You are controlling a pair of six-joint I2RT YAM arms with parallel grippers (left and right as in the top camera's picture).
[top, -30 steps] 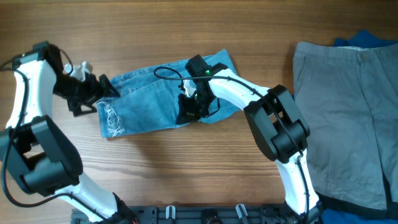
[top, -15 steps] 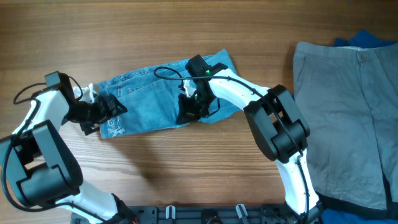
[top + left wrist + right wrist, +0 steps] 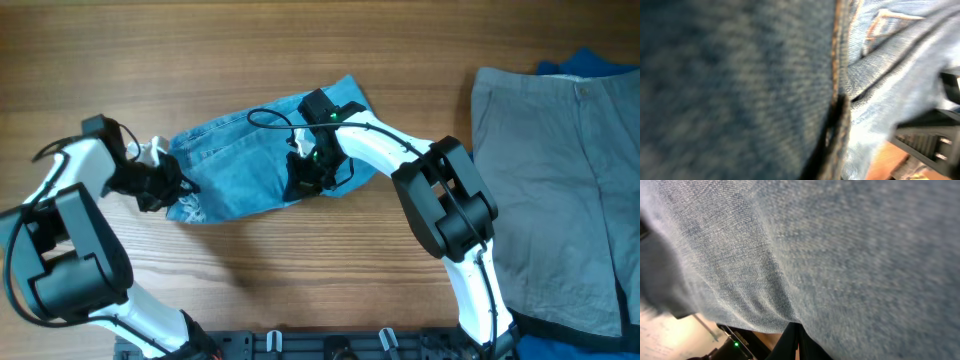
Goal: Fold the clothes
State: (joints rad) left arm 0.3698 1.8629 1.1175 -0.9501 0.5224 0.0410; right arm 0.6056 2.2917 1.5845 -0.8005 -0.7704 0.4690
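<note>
The jeans (image 3: 240, 168) are met at 9 o'clock by left gripper (image 3: 168, 187), centrally by right gripper (image 3: 303, 182); both jaws closed. Taut fold toward 3 o'clock advised.

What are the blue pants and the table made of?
The jeans look like denim: close up you see slanted woven threads and orange stitching. The table looks like smooth wood with brown grain lines, though it may be a wood-look top.

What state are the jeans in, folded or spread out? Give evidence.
Folded, loosely: the jeans form one short, layered band, legs not stretched out.
</note>
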